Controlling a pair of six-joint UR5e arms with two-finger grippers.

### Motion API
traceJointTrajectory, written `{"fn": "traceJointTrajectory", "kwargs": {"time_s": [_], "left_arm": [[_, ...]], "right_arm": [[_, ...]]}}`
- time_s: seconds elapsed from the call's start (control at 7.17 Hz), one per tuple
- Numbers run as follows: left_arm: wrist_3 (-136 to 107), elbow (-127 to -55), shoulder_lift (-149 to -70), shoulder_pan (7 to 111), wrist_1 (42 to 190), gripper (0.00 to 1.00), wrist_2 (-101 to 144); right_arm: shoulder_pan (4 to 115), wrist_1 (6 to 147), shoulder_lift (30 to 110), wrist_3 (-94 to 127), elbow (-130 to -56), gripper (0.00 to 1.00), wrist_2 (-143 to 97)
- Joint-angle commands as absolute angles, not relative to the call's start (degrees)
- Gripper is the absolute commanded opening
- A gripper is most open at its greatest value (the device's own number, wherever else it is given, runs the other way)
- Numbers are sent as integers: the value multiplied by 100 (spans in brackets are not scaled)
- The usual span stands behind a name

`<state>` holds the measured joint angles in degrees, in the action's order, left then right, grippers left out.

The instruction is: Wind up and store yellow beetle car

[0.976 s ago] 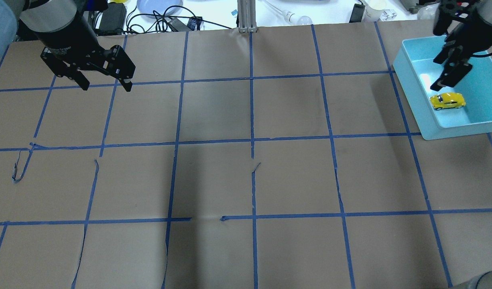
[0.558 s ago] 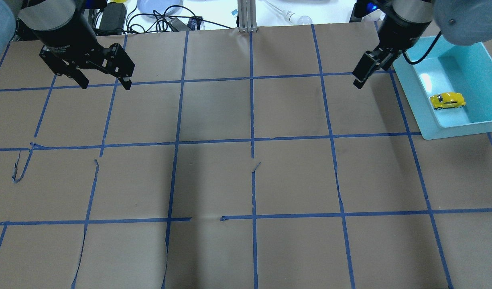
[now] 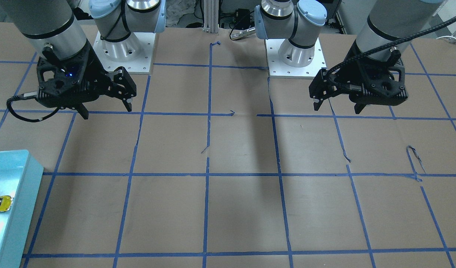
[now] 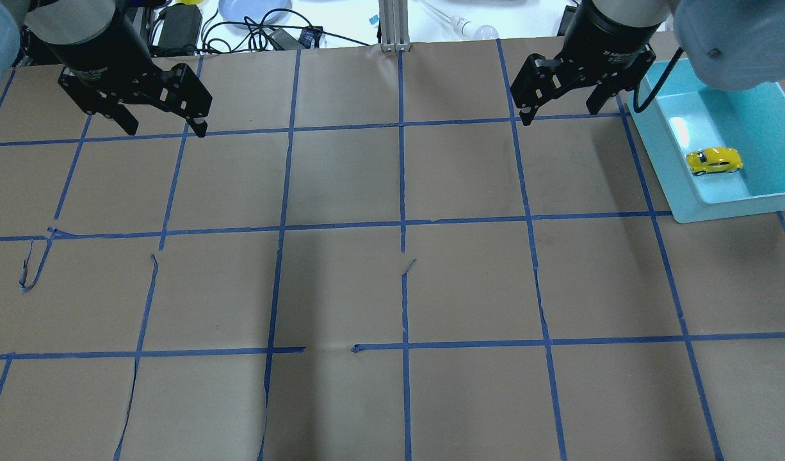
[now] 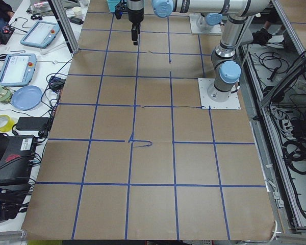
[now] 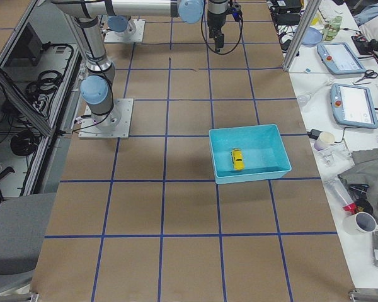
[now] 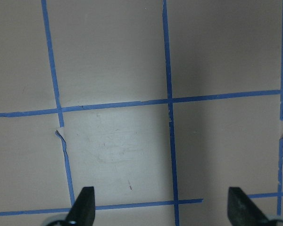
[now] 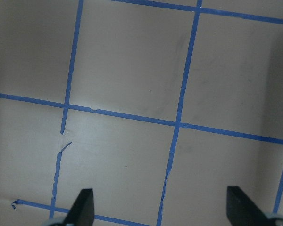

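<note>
- Right pincer [image 4: 559, 113] hangs raised over the worktop with its fingers spread wide and nothing between them, clear of both the car and the tray.
- Its wrist view shows the two black fingertips [image 8: 85, 205] far apart above bare paper.
- The small glossy yellow beetle toy car [image 4: 714, 161] stands on its wheels on the floor of a shallow light-blue plastic tray [image 4: 732, 206], close to one wall, with nothing touching it.
- This tray sits toward the robot's right side of the worktop [image 4: 392, 288], a flat surface covered in brown paper and marked with a grid of blue tape, torn in a few spots.
- The left pincer [image 4: 166, 131] hangs over the opposite side, well apart from the tray, its fingers likewise spread and empty.
- Beyond the worktop's far edge lie black cables [image 4: 251, 32] and a pale blue plate [image 4: 255, 11].
</note>
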<state>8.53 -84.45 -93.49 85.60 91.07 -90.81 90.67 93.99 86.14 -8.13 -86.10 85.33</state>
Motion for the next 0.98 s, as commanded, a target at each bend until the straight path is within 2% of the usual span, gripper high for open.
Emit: {"fn": "traceJointTrajectory", "kwargs": {"time_s": [0.0, 0.84], "left_arm": [[853, -8446, -9343, 8561, 9105, 100, -9088], [853, -8446, -9369, 8561, 9097, 100, -9088]], "right_arm": [[9070, 9334, 8631, -642, -8639, 100, 8866], [9070, 9413, 8631, -650, -8631, 100, 8912]]}}
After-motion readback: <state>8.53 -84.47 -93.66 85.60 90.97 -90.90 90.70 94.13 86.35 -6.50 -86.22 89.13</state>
